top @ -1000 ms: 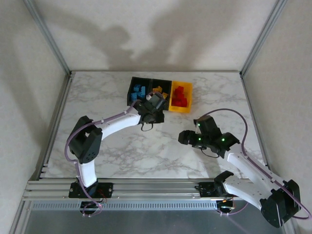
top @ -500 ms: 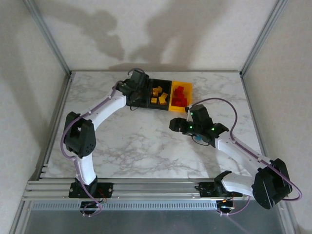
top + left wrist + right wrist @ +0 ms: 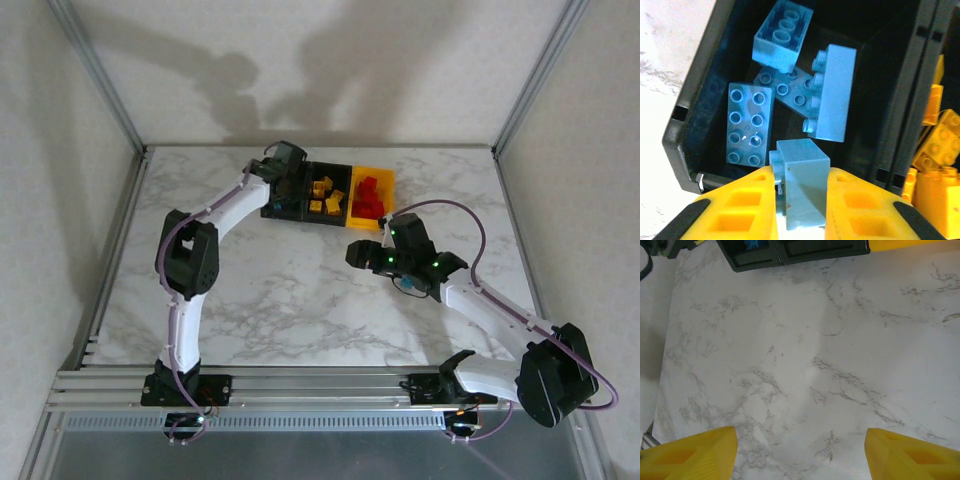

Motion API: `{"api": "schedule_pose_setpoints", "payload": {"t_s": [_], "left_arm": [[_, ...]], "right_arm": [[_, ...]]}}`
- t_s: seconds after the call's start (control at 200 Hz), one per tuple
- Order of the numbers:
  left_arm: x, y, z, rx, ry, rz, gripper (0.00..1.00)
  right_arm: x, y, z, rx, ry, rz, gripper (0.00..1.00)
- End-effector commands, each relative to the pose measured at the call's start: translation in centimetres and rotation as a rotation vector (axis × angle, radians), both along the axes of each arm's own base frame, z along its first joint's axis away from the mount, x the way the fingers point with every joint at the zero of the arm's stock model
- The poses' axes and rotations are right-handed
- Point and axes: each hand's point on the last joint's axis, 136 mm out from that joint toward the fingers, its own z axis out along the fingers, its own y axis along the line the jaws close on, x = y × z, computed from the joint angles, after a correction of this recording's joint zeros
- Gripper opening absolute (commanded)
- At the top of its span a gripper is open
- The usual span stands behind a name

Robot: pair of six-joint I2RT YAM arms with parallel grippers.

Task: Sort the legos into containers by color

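Note:
My left gripper [image 3: 801, 200] is shut on a blue lego [image 3: 802, 182], held just above the near rim of the left black bin [image 3: 690, 125]. Several more blue legos [image 3: 827, 95] lie inside that bin. In the top view the left gripper [image 3: 283, 178] hangs over this bin [image 3: 272, 209]; the middle black bin [image 3: 342, 212] holds yellow legos [image 3: 322, 188], and the yellow bin [image 3: 385, 205] holds red legos [image 3: 368, 196]. My right gripper [image 3: 362, 255] is open over bare marble in front of the bins, with nothing between its fingers [image 3: 690, 455].
The marble table [image 3: 300, 300] stretches free in front of the bins. Metal frame posts [image 3: 100, 80] and white walls bound the sides and back. In the right wrist view the bins' near edges [image 3: 790, 252] show at the top.
The left arm swung from in front of the bins up over the left black bin with the blue lego. The right arm moved forward toward the bins, then stayed nearly still.

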Motion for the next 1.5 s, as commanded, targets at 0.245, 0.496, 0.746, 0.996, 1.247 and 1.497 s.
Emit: {"api": "schedule_pose_setpoints", "payload": {"t_s": [0.245,0.496,0.746,0.996,1.247,1.497], "left_arm": [[0.4,1.6,-2.0,0.034,0.029,0.036,0.24],[0.7,1.4,-2.3,0.028,0.024,0.029,0.35],[0.6,1.6,-1.4,0.022,0.012,0.032,0.47],[-2.1,0.0,2.4,-0.052,-0.049,-0.022,0.49],[-7.7,-3.9,4.6,-0.227,-0.079,-0.172,0.6],[-14.0,-8.0,5.4,-0.375,-0.068,-0.328,0.62]], "right_arm": [[0.1,-0.3,-0.1,-0.014,-0.001,-0.011,0.68],[0.1,-0.4,-0.2,-0.019,0.0,-0.017,0.68],[0.3,-1.2,0.0,-0.043,-0.003,-0.054,0.68],[1.2,-7.3,-1.3,-0.244,0.086,-0.312,0.69],[0.9,-13.6,-4.8,-0.375,0.232,-0.517,0.73],[1.9,-14.4,-6.4,-0.39,0.251,-0.537,0.72]]}}
